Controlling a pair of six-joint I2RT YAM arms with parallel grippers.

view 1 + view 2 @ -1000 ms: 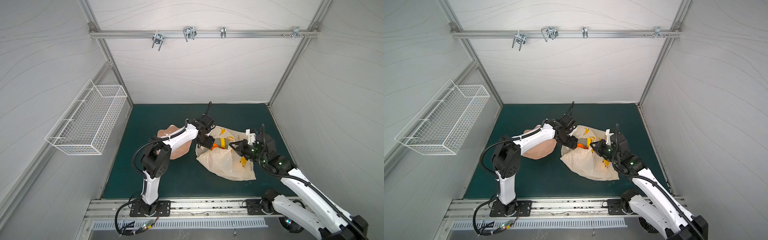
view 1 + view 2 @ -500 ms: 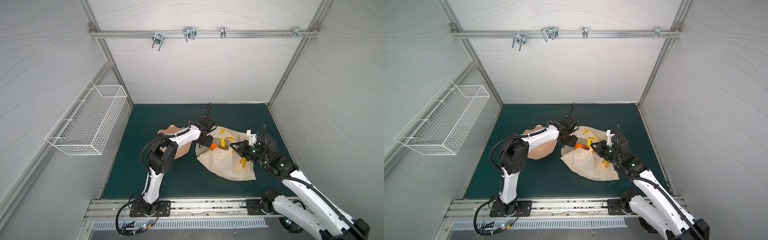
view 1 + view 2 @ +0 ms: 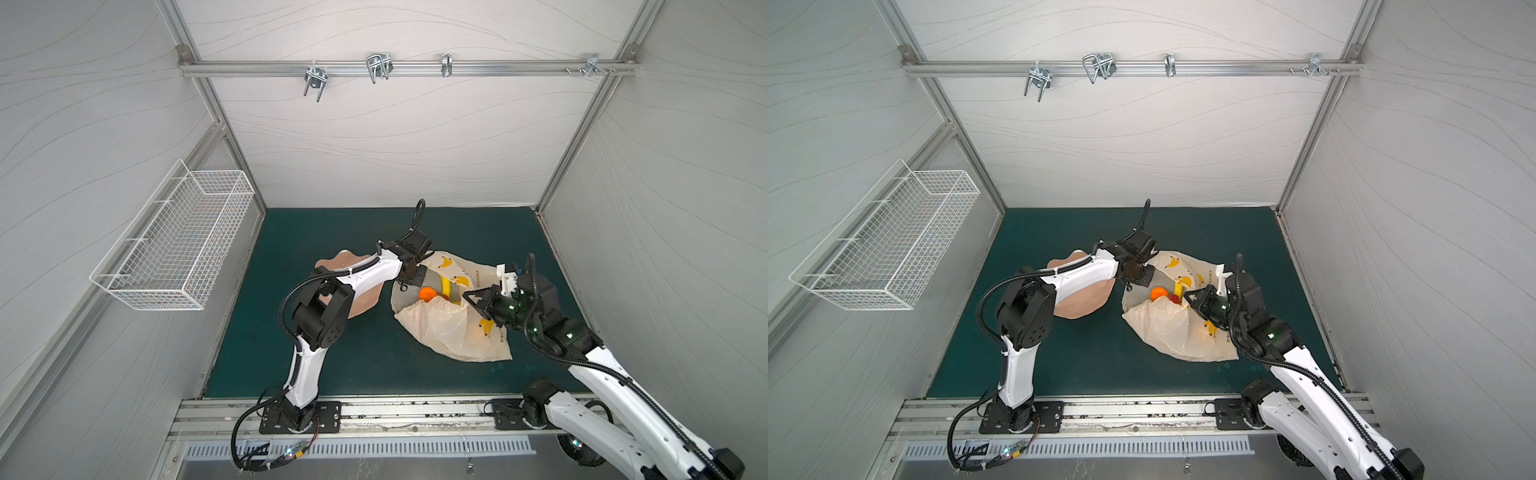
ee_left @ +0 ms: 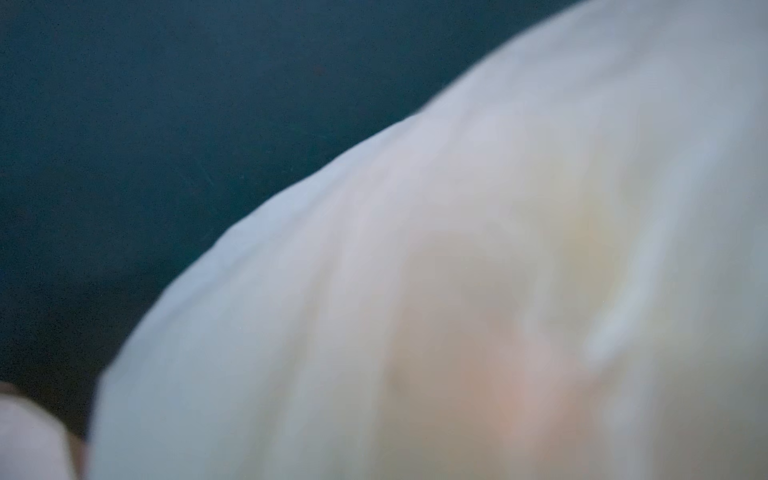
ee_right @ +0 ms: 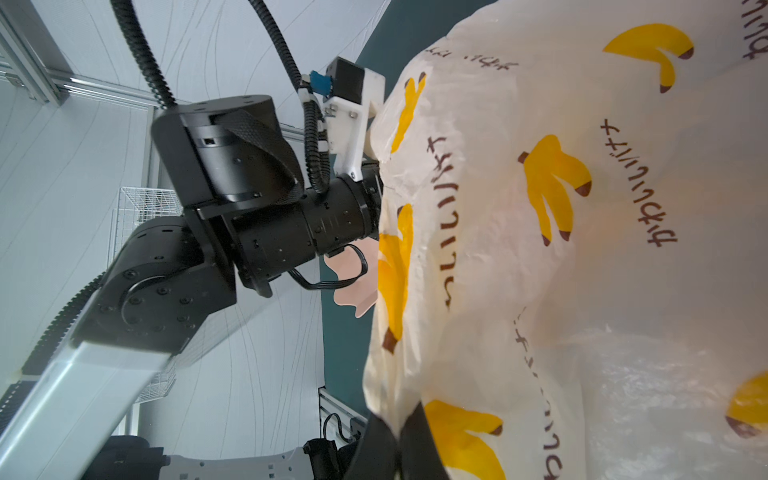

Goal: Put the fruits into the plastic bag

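Green mat, white walls, wire basket on the wall left of bag. The left arm stretches over dish; left gripper closed at bag's far-left rim, its hold hidden. Right gripper pinches bag's right rim. Orange and banana sit in bag's mouth.

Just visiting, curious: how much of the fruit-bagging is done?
Done: an orange, a banana and a red piece lie inside the plastic bag. In hand: right gripper pinches the bag's rim; left gripper, shut, seems to pinch the opposite rim. Left: no loose fruit shows on the mat or the visible part of the pink dish, so probably little.
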